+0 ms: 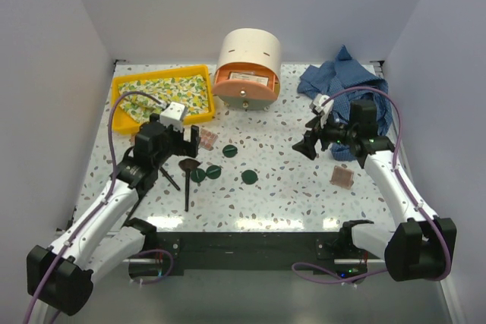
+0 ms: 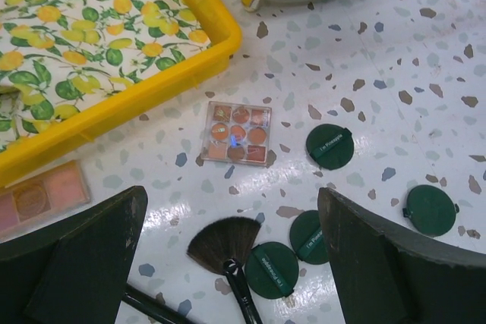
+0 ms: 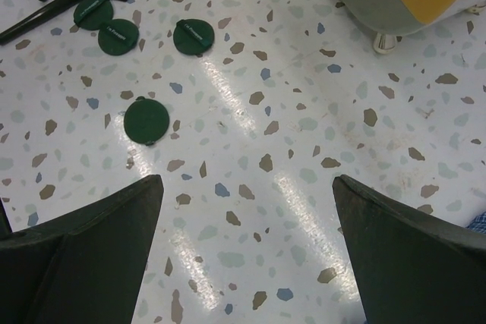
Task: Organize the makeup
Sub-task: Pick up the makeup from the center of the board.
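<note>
The left gripper hangs with jaws spread wide and empty over pieces lying beside the yellow tray (leaf-patterned cloth inside): a nine-pan palette, green discs, a fan brush touching one disc. The right gripper, equally spread and empty, hovers over speckled tabletop near another palette, the blue cloth behind it and a round cream-and-orange case at the back.

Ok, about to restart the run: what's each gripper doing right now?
Left gripper: open, holding nothing.
Right gripper: open, holding nothing.
</note>
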Available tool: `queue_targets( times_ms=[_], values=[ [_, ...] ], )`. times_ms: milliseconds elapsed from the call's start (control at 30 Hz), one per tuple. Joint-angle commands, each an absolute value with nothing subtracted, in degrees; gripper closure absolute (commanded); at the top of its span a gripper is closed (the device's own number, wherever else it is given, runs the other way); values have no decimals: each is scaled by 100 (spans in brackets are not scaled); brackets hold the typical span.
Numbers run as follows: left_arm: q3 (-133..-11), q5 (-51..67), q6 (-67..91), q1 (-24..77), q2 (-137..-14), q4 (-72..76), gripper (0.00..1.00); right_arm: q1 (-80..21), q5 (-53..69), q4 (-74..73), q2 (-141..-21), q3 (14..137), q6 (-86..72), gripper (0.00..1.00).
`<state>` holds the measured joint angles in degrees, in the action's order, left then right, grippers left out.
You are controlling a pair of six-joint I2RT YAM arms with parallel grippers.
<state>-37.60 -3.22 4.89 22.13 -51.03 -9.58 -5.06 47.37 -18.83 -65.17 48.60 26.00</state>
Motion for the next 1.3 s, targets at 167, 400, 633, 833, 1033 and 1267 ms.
queue_targets(
  times_ms=[167,400,633,833,1033,1267],
  values=[
    [-4183,299,1009,2171,-6274,-1071,0,-475,5027,-1758,-6337,4869,2690,1],
    [-4500,44,2863,2180,-7127,-1012,0,-466,5133,-1740,-6170,4860,2646,1],
    [-4596,255,1847,2180,-7725,-492,0,-466,5238,-1714,-6126,4843,2593,1],
    [-4983,150,669,2180,-8366,-439,0,-475,5273,-1688,-6135,4843,2566,1],
    [-5335,97,-324,2180,-9096,-528,0,-466,5300,-1688,-6144,4843,2566,1],
    [-5537,158,-852,2180,-9650,-466,0,-466,5291,-1714,-6117,4843,2566,1]
  ],
)
